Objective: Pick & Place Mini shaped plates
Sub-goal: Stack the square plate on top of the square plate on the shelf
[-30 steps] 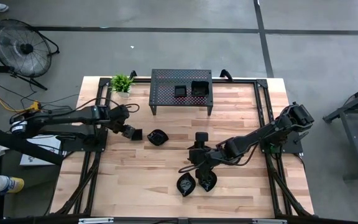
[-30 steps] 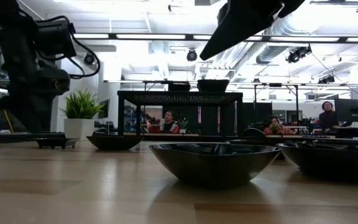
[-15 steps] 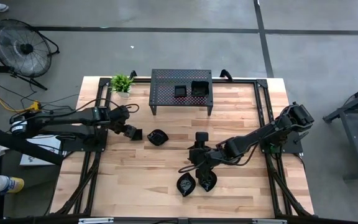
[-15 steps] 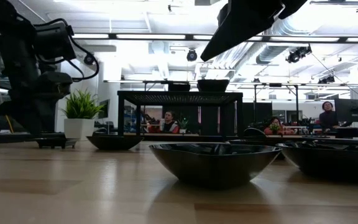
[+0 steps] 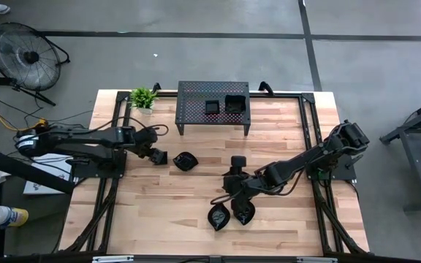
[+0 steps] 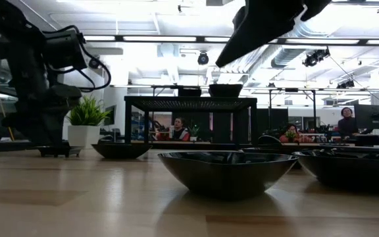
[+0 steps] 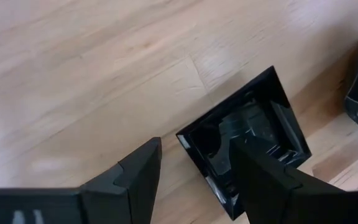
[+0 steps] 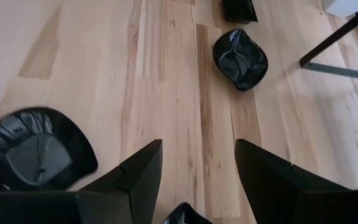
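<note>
The left tool [image 7: 194,171] is down at a small square black plate [image 7: 244,146] on the wooden surface [image 5: 159,212], in front of the black perforated stand [image 5: 213,107] and off toward its left end. Its fingers are spread: 1 finger [image 7: 263,180] lies over the inside of the plate, the other stands outside the rim over bare wood. They are not clamped on the plate, which lies flat on the surface.

Just beside that plate, toward the stand's middle, lies a roundish black plate [image 5: 185,161], apart from the tool.

The right tool [image 5: 232,196] hangs above the surface well in front of the stand's right half, fingers wide apart and holding nothing; bare wood shows between them in the right wrist view. Just below it, nearer the front edge, lie 2 leaf-shaped black plates [image 5: 218,216] side by side. Only bare wood lies between the right tool and the stand.

On top of the stand sit 2 more square plates [image 5: 234,103], toward its right end. A small green potted plant [image 5: 143,97] stands just off the stand's left end.

In the low view, people sit at desks in the room behind the stand.
</note>
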